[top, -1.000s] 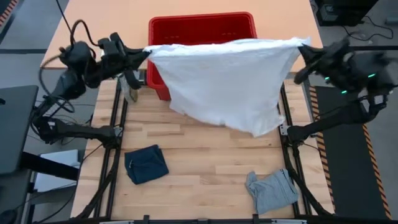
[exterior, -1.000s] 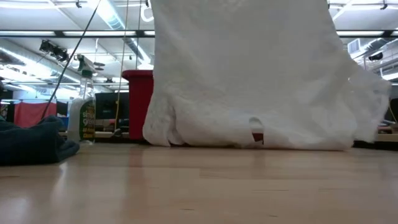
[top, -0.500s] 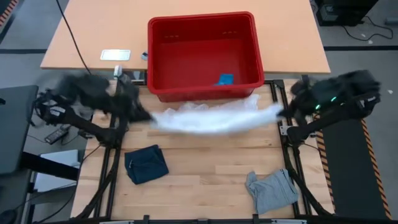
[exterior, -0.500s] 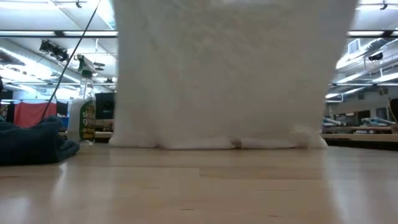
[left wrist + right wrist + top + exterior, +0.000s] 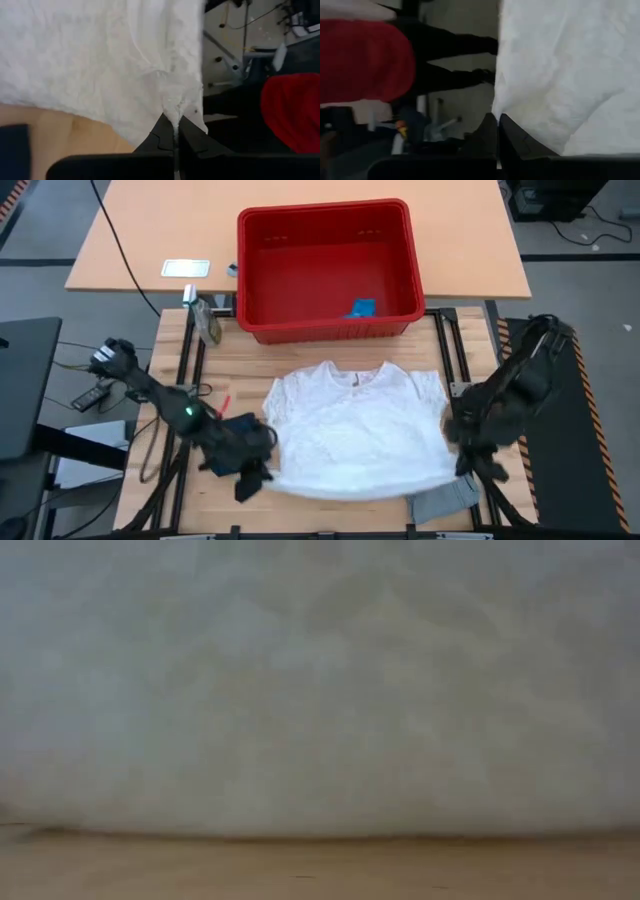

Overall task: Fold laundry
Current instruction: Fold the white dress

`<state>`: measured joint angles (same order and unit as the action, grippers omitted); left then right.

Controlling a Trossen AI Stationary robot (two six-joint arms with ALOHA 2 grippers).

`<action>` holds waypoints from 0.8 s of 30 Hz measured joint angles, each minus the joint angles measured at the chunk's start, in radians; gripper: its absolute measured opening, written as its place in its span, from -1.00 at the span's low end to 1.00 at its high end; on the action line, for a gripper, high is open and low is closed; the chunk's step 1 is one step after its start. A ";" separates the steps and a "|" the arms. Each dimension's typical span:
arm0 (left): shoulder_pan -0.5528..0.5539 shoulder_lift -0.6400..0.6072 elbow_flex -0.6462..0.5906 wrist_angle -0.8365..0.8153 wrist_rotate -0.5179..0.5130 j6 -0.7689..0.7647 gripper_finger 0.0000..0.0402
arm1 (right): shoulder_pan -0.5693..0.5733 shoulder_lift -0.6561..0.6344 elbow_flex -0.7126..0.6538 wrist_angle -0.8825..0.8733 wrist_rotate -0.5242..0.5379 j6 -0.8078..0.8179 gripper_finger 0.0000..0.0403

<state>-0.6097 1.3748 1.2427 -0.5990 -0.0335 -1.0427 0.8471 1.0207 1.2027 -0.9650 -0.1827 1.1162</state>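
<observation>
Two claws, one garment: both arms hold the near hem of the white crinkly top [image 5: 352, 425], which lies spread flat on the counter [image 5: 330, 352] just in front of the red basket [image 5: 326, 265], neckline toward the basket.

Left claw [image 5: 252, 472] is at the near-left hem corner. In the left wrist view its fingers [image 5: 165, 135] are pinched together w/ a tuck of white fabric between them. Right claw [image 5: 465, 455] is at the near-right corner; the right wrist view shows its fingers [image 5: 492, 131] closed on the cloth edge too.

Navy piece [image 5: 232, 442] sits under/beside the left arm, touching the top's left edge. Grey piece [image 5: 445, 502] pokes out from under the near-right hem. Low view is filled w/ white cloth, so the hem seems to hang close to the near counter edge.

Step in hand, as I read it: laying the top out flat before the first fold. To do it well:
- keep both corners level and taut so the hem lands straight, no sag in the middle
- lower together, release at the same time
- mind the overlap on the grey piece; a lump there would skew the fold
- don't drag the navy piece along w/ the left arm
</observation>
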 joint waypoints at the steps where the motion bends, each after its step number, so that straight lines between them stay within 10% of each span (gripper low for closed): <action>1: -0.007 0.017 -0.010 0.018 0.000 -0.012 -1.00 | 0.017 0.008 -0.025 0.010 0.015 0.019 -0.98; 13: 0.093 -0.052 -0.008 -0.087 -0.168 0.081 -1.00 | 0.082 -0.050 -0.091 -0.176 0.305 0.246 -0.98; 19: 0.300 -0.105 -0.009 -0.294 -0.208 0.253 -1.00 | -0.005 -0.102 -0.091 -0.603 0.485 0.473 -0.98; 24: 0.493 -0.078 -0.012 -0.362 -0.162 0.458 -1.00 | -0.127 -0.194 -0.191 -0.534 0.631 0.402 -0.98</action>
<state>-0.1169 1.2964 1.2310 -0.9612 -0.1951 -0.5844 0.7198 0.8271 1.0115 -1.4995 0.4481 1.5179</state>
